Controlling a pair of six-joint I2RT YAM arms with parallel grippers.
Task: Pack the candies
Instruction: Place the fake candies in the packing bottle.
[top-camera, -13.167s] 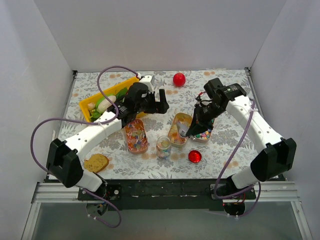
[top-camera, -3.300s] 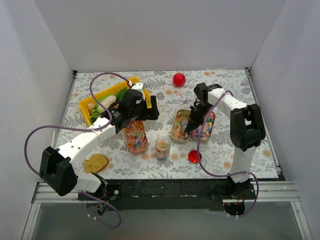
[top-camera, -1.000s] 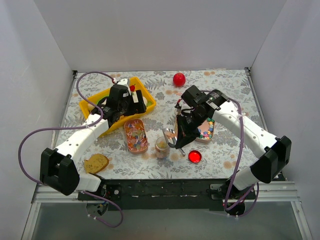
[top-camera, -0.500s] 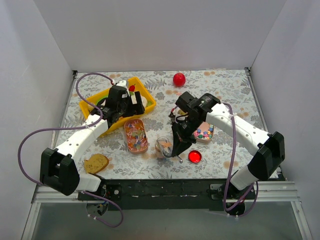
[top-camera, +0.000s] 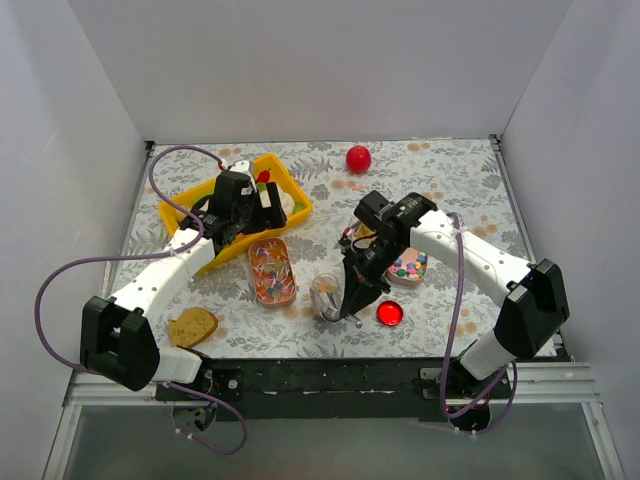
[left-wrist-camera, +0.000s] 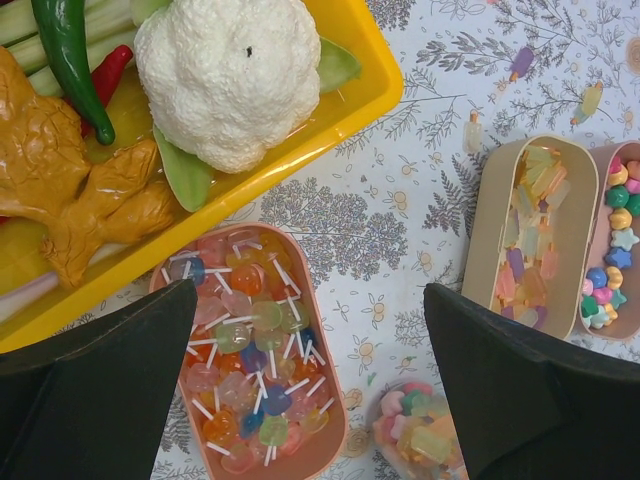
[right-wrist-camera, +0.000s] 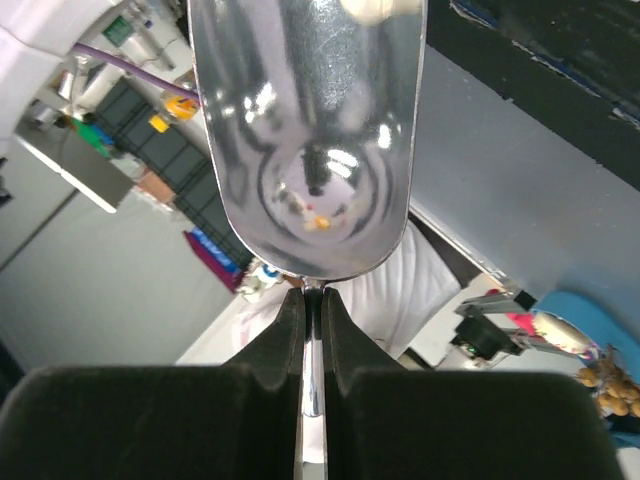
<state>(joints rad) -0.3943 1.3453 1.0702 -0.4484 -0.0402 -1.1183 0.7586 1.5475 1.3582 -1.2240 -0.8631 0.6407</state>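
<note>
Three oval tins: lollipops (left-wrist-camera: 250, 340) in the salmon tin (left-wrist-camera: 337, 395), yellow-orange gummy bits (left-wrist-camera: 535, 190) in the tan tin (left-wrist-camera: 490, 230), pastel beads (left-wrist-camera: 610, 250) in the pink tin (top-camera: 402, 281). One glass jar (top-camera: 320, 290) holds mixed candies (left-wrist-camera: 415, 440). One yellow tray (left-wrist-camera: 370, 90) carries one cauliflower (left-wrist-camera: 235, 75) and one ginger root (left-wrist-camera: 70, 190). The right gripper (right-wrist-camera: 312, 320) pinches the metal scoop (right-wrist-camera: 305, 130) by its handle. A second ago the scoop was just behind the jar, and now it's right at it! The left gripper (left-wrist-camera: 308, 300) gapes wide, empty, above the lollipops.

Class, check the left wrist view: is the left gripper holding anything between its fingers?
No, the left gripper stands wide open over the lollipops, with nothing but the table scene showing between its fingers.
</note>
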